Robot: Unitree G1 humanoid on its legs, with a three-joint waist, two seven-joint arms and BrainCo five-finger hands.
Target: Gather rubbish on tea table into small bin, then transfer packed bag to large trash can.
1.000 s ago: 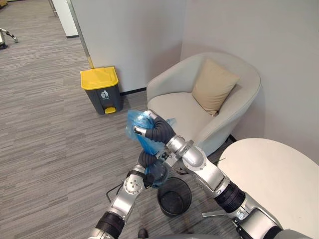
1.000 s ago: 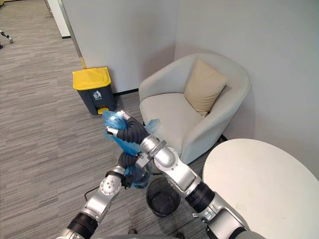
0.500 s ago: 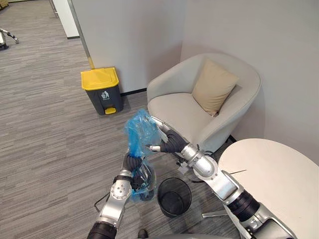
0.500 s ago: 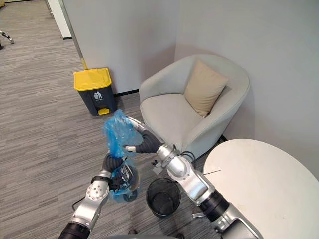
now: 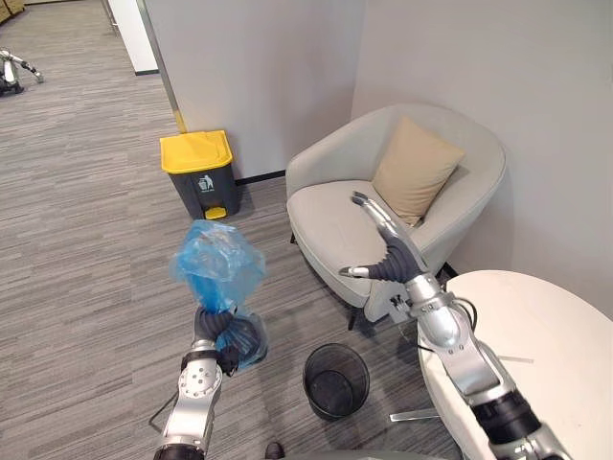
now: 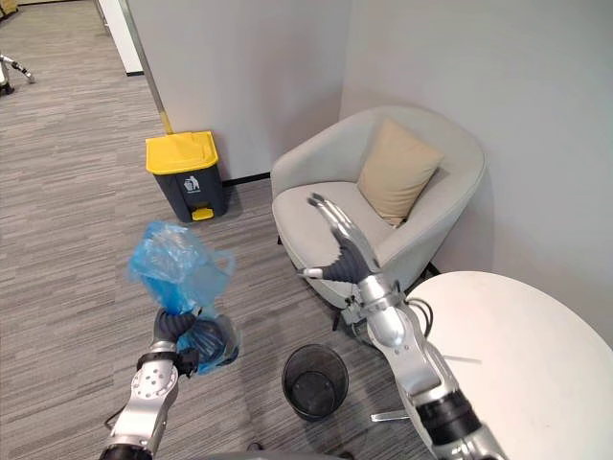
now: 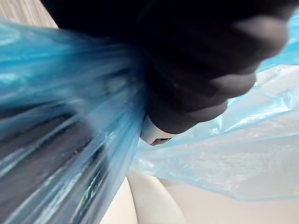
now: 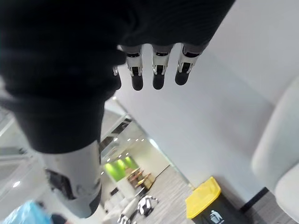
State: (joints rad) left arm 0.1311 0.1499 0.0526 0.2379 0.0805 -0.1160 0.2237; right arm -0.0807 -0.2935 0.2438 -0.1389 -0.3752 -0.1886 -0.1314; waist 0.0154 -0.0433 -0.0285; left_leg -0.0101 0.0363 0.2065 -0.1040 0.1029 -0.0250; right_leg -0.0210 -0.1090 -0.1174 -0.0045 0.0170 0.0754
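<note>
A blue plastic rubbish bag [image 5: 215, 265] hangs in the air over the carpet, bunched at its neck, with its full lower part [image 5: 246, 343] below. My left hand [image 5: 208, 329] is shut round that neck; the blue film [image 7: 65, 121] wraps close against its dark cover in the left wrist view. My right hand [image 5: 391, 257] is open with straight fingers [image 8: 158, 74], raised in front of the armchair and apart from the bag. The large trash can [image 5: 198, 173], dark grey with a yellow lid, stands against the wall ahead. The small black mesh bin [image 5: 335, 379] sits on the floor between my arms.
A beige armchair [image 5: 335, 216] with a tan cushion [image 5: 417, 169] fills the corner at the right. The white round tea table [image 5: 546, 355] is at the lower right. Grey carpet runs open to the left and towards the trash can [image 8: 204, 203].
My right hand has let go of the bag's top, opened and swung right towards the armchair. My left hand has carried the bag to the left, away from the small bin.
</note>
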